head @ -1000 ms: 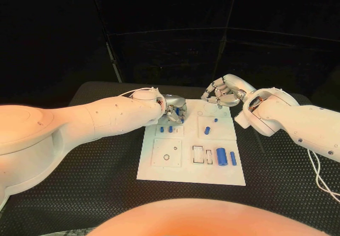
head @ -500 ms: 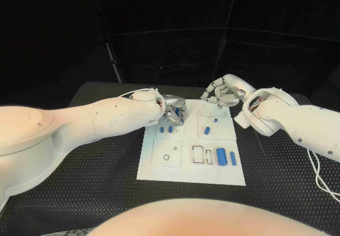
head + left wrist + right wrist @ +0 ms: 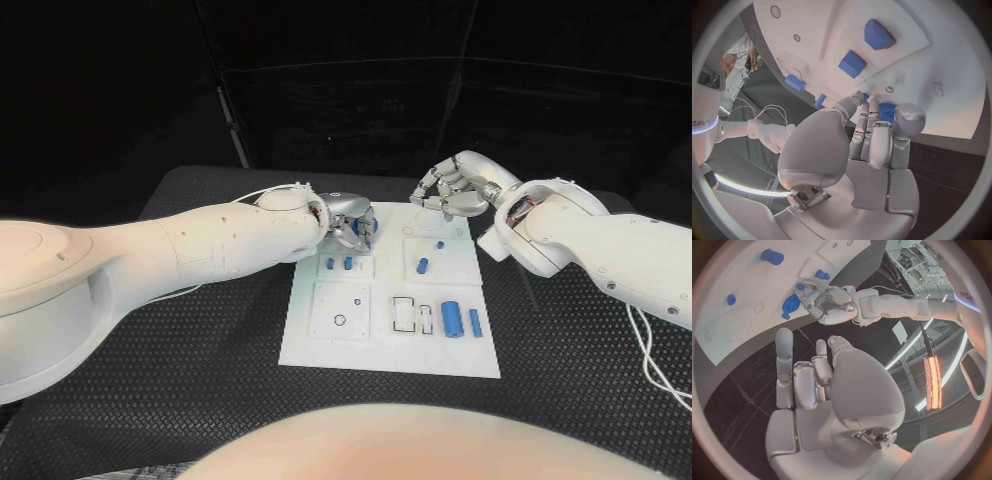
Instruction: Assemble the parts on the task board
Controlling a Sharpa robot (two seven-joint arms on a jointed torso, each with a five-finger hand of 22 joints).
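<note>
Nearest you, the white task board (image 3: 389, 345) lies flat on the black table (image 3: 173, 400). Along the board's near right stretch sits a fat blue cylinder (image 3: 451, 318) lying on its side, with a slimmer blue rod (image 3: 475, 321) just beside it on the right, both close to a pair of outlined slots. To the left, a small ring mark sits in its own square.

Moving up the board, you have two short blue pegs (image 3: 338, 264) side by side on the left panel, and a blue pin (image 3: 421, 266) standing upright on the right panel, with a tiny blue dot of a part (image 3: 440, 244) just beyond it.

Now your left hand (image 3: 351, 226) is over the far left corner of the board, fingers drawn together. The left wrist view shows those fingertips (image 3: 874, 106) pinching a small blue piece (image 3: 886, 112) right down at the board surface, next to a little ring mark; whether the piece touches the board, you cannot tell.

Farthest out, your right hand (image 3: 453, 192) hangs above the board's far right edge, fingers curled inward with nothing in them. From the right wrist view its fingers (image 3: 784, 357) point toward the board, apart from it.
</note>
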